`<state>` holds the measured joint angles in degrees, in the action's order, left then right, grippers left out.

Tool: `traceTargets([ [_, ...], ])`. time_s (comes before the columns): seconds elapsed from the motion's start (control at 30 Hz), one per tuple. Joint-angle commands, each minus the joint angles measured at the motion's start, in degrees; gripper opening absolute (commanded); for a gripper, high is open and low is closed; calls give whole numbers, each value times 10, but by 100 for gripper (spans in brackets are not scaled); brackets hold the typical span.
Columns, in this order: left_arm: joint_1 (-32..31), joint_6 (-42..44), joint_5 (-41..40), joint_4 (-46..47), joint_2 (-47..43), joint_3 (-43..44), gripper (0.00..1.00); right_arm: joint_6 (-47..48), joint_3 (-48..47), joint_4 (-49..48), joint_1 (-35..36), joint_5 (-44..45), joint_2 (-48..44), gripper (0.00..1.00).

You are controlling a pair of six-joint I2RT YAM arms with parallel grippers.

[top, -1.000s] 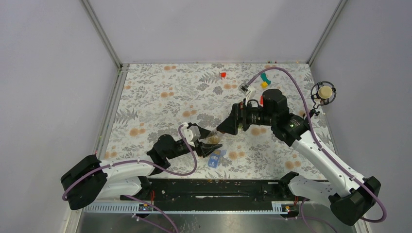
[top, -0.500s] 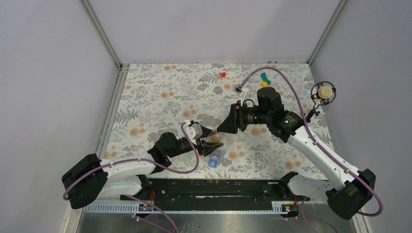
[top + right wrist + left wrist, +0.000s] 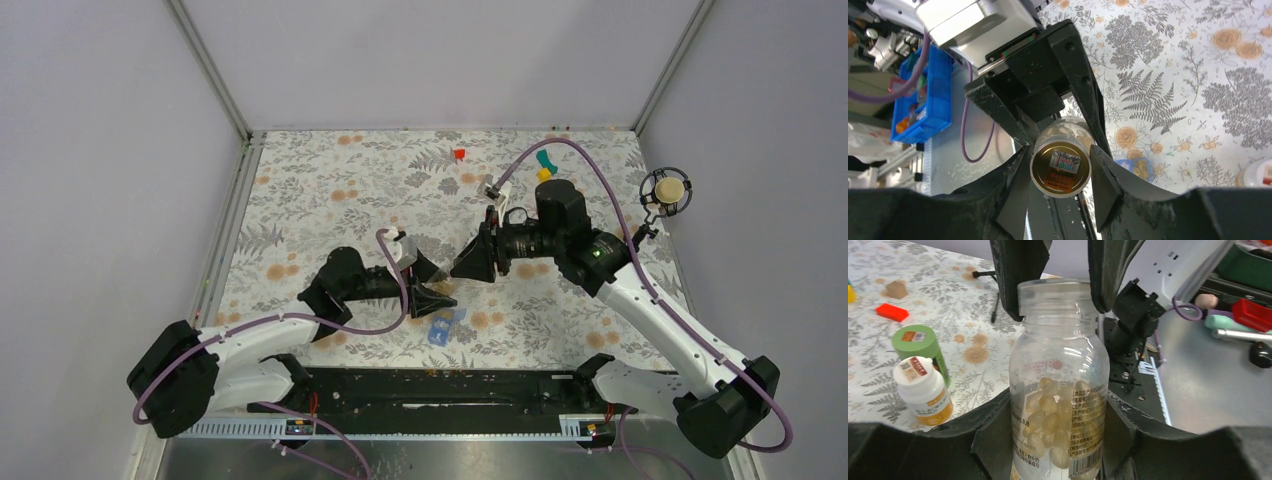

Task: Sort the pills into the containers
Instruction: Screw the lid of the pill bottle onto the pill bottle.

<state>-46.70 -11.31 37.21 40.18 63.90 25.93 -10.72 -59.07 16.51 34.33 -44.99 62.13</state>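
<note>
With our left fingers clenched on the pill bottle near the blue pill box on the table, our right fingers had just closed onto its cap, ready to unscrew.

Red block, yellow block, teal piece, floral table cover
</note>
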Motion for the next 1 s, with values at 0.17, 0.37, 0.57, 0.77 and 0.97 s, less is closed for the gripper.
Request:
traceTargets([
  [0.17, 37, -74, 111, 25, 25, 48, 0, 98, -20, 19, 4, -73, -14, 28],
  [0.37, 38, -51, 126, 22, 32, 61, 0, 82, -19, 35, 13, -32, 0, 31],
  [0.57, 35, -1, 85, 18, 30, 60, 0, -55, -3, 16, 27, 95, 12, 34],
  [0.77, 8, 85, 19, -20, 25, 58, 0, -188, -17, 44, 54, 245, 20, 35],
  [0.97, 3, 98, -15, -21, 34, 52, 0, -252, -1, 9, 64, 317, 7, 59],
])
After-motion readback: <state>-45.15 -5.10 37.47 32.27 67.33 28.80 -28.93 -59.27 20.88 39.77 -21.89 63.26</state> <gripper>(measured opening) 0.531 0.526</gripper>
